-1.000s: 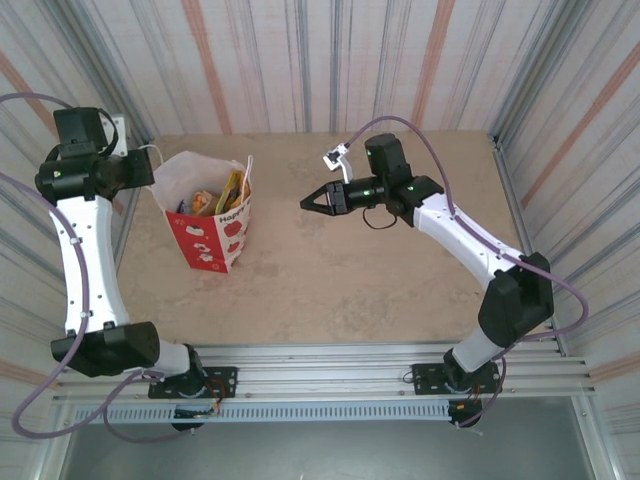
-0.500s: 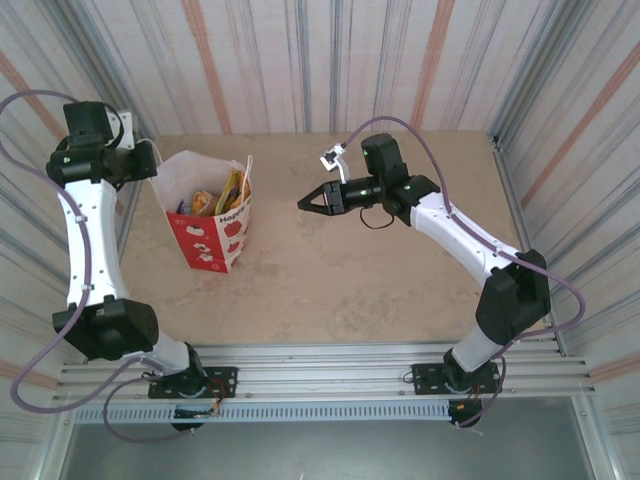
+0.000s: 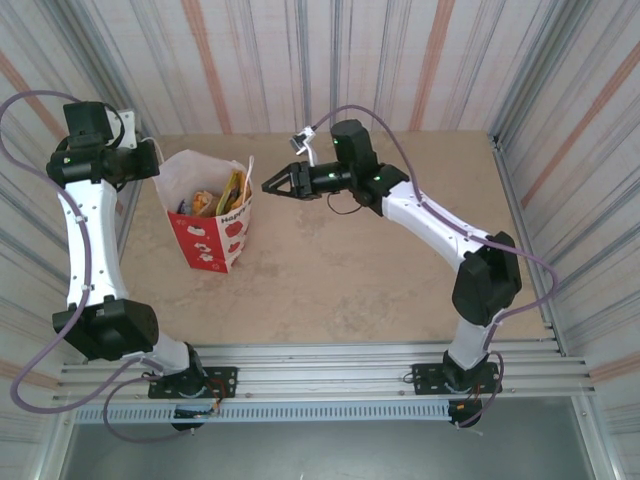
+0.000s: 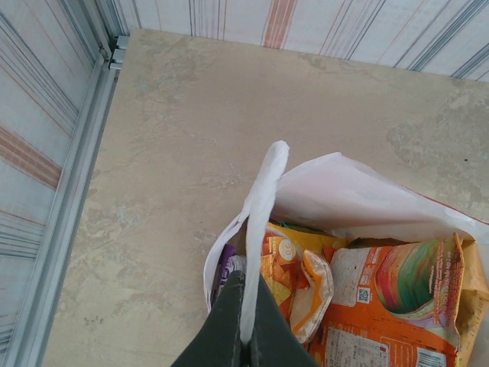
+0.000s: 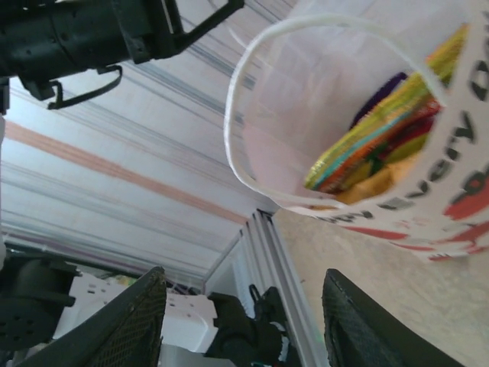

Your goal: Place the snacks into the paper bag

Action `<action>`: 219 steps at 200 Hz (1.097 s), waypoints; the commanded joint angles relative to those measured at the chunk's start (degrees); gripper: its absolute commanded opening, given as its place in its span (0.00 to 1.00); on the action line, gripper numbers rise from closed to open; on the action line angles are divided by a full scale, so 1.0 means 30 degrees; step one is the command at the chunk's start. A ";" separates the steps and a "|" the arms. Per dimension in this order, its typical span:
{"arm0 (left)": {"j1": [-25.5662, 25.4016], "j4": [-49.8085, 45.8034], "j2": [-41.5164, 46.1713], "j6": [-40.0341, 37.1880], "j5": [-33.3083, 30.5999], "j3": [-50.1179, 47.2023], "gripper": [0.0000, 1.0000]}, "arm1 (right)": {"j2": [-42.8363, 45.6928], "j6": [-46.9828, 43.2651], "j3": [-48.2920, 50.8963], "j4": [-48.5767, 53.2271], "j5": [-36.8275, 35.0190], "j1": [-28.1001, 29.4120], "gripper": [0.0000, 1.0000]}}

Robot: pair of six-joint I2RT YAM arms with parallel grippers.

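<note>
**A:** What is the left hand (image 4: 246, 340) doing?

**B:** It is pinched fully together on the thin white handle of the paper bag (image 4: 348, 191). The handle runs up between its two fingers.

**A:** And just past those fingers?

**B:** The bag's mouth is directly ahead of the hand and gapes open. The snacks (image 4: 386, 294) are inside it: orange packets nearest the hand's right, a yellow-and-orange one against the fingers, and a sliver of purple at the hand's left. Beyond the bag, the mottled beige surface (image 4: 191, 130) runs bare to the striped wall.

**A:** And the right hand (image 3: 272, 186)?

**B:** Its fingers are spread apart and nothing is between them. It hangs in the air above the surface, fingertips pointed at the bag, close beside it but not touching.

**A:** What is in front of it?

**B:** In its own wrist view, the open bag mouth is straight ahead. The packets stand on edge against the printed wall, showing yellow, teal, orange and purple edges. The left arm is on the far side of the bag.

**A:** Is the bag upright?

**B:** It stands on the surface, red half down.
</note>
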State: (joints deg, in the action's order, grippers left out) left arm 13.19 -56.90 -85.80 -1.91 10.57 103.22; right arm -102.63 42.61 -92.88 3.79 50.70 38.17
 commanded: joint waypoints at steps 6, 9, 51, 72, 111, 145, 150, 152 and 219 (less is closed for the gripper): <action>0.0192 0.0291 0.0737 -0.0278 0.0374 -0.0162 0.00 | -0.0883 0.3073 -0.1179 -0.1391 -0.1071 0.0419 0.58; 0.0201 0.0301 0.0746 -0.0272 0.0381 -0.0166 0.00 | -0.0968 0.3198 -0.1219 -0.1445 -0.1184 0.0451 0.58; 0.0203 0.0438 0.0884 -0.0283 0.0500 -0.0215 0.00 | -0.2285 0.4710 -0.2347 -0.2763 -0.1934 0.0552 0.57; 0.0203 0.0651 0.0891 -0.0249 0.0593 -0.0361 0.00 | -0.2994 0.5184 -0.3079 -0.3237 -0.2194 0.0604 0.57; 0.0181 0.0696 0.0914 -0.0315 0.0566 -0.0409 0.00 | -0.4396 0.6556 -0.4723 -0.4117 -0.1811 0.0684 0.51; 0.0203 0.0621 0.0911 -0.0227 0.1037 -0.0175 0.00 | -0.3905 0.6589 -0.4619 -0.4822 -0.1995 0.0562 0.00; 0.0195 0.0561 0.0929 -0.0199 0.1090 -0.0080 0.00 | -0.3656 0.6456 -0.4499 -0.4810 -0.2108 0.0498 0.00; 0.0201 0.0538 0.0940 -0.0187 0.1088 -0.0051 0.00 | -0.3543 0.6401 -0.4433 -0.4795 -0.2164 0.0469 0.00; -0.2426 0.0484 0.2248 0.0834 0.0371 0.1175 0.00 | -0.0228 0.4704 -0.4350 -0.0437 -0.2504 -0.1718 0.00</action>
State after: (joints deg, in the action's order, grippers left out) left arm 9.91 -56.75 -83.11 -1.15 12.27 102.74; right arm -110.65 60.23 -104.73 -0.71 43.48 36.27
